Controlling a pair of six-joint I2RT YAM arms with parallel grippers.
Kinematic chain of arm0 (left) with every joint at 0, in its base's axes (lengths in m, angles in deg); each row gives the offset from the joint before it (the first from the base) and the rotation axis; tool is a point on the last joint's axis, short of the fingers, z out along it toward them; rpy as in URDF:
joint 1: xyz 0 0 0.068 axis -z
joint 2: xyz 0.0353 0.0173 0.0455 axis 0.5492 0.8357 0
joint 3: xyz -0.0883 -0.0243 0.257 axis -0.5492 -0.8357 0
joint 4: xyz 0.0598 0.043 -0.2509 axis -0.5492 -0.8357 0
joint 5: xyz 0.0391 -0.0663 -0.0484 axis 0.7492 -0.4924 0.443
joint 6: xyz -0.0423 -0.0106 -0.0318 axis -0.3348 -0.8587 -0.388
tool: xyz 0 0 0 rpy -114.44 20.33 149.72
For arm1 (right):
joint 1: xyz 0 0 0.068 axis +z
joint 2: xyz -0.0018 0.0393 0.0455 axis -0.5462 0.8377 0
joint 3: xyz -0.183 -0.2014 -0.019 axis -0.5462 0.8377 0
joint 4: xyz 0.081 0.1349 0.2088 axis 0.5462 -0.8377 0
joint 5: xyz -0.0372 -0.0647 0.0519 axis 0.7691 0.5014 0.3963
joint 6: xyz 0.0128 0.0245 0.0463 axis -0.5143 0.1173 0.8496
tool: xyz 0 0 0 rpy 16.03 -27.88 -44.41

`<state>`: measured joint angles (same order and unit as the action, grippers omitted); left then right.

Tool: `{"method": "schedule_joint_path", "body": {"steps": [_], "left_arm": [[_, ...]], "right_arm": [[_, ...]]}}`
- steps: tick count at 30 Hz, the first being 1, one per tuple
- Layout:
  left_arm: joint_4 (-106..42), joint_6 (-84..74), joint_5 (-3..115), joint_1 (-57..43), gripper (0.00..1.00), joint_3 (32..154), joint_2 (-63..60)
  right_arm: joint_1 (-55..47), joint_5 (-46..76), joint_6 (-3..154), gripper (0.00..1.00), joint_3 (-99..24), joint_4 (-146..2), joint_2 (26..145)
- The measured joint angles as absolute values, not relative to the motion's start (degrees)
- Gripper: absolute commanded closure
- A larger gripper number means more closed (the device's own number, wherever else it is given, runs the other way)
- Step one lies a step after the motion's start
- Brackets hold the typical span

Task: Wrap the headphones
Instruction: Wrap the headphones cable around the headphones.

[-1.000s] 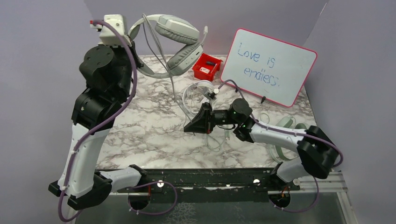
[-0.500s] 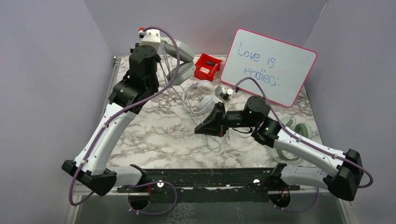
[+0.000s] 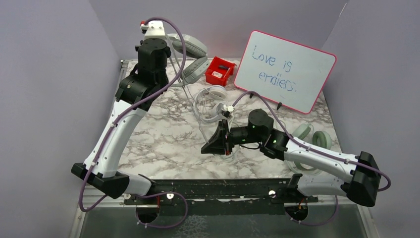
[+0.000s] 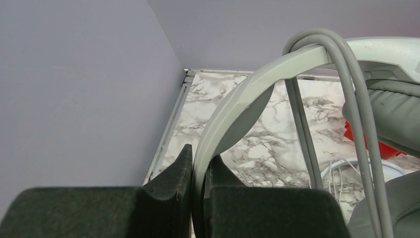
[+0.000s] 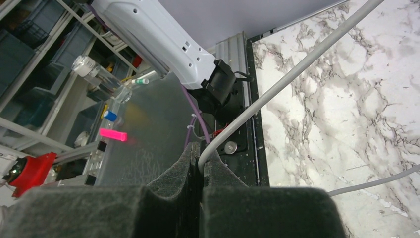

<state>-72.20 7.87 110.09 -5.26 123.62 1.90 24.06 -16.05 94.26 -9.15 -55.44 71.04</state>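
Partly cropped, the headphones are clamped in left pincer; right pincer pinches a cable.

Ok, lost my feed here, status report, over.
Left gripper shut on headband of grey headphones, lifted. Right gripper shut on the cable. White headphones on table nearby, nothing blocking.

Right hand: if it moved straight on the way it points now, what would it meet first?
Probably the left arm, around its black joint; that lies dead ahead of the right hand, which is shut on the headphone cable. Depth is unclear.
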Motion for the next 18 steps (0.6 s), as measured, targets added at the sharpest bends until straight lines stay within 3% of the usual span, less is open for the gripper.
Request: {"method": "schedule_joint_path", "body": {"steps": [8,18], "left_arm": [[-73.1,7.9,109.3,-8.0,1.0,119.9,1.8],[-68.9,12.7,99.3,-8.5,1.0,102.0,-0.2]], "right_arm": [[24.2,-15.1,92.1,1.0,-11.9,-61.0,70.9],[24.7,-2.8,82.6,1.0,-27.6,-87.4,68.0]]}}
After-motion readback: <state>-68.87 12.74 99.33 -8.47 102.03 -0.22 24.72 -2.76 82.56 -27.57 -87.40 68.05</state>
